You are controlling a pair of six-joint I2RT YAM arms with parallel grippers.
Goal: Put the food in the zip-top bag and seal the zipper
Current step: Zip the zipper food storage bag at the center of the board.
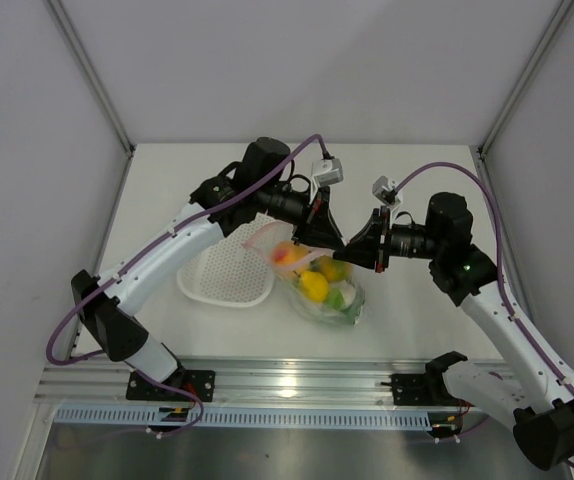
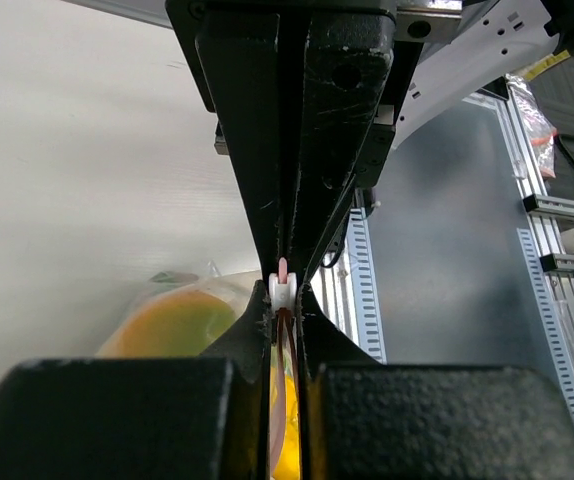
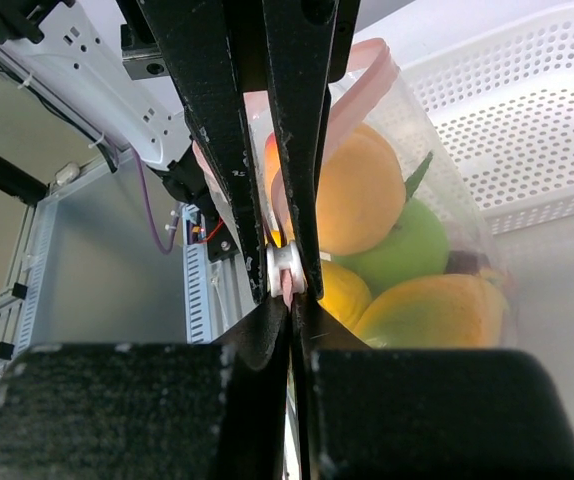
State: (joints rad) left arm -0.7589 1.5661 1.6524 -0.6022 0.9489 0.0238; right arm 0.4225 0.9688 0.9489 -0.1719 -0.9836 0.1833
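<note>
My left end effector [image 2: 283, 292] and right end effector [image 3: 287, 283] both pinch the zipper [image 3: 357, 95] of the filled zip-top bag [image 1: 339, 303]; I should draw them apart, squeezing firmly.

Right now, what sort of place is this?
Probably a robotics lab work cell, not a kitchen: a white table boxed in by plain white panels, two robot arms bolted to an aluminium rail, and toy fruit in a zip-top bag beside a white perforated basket.
</note>
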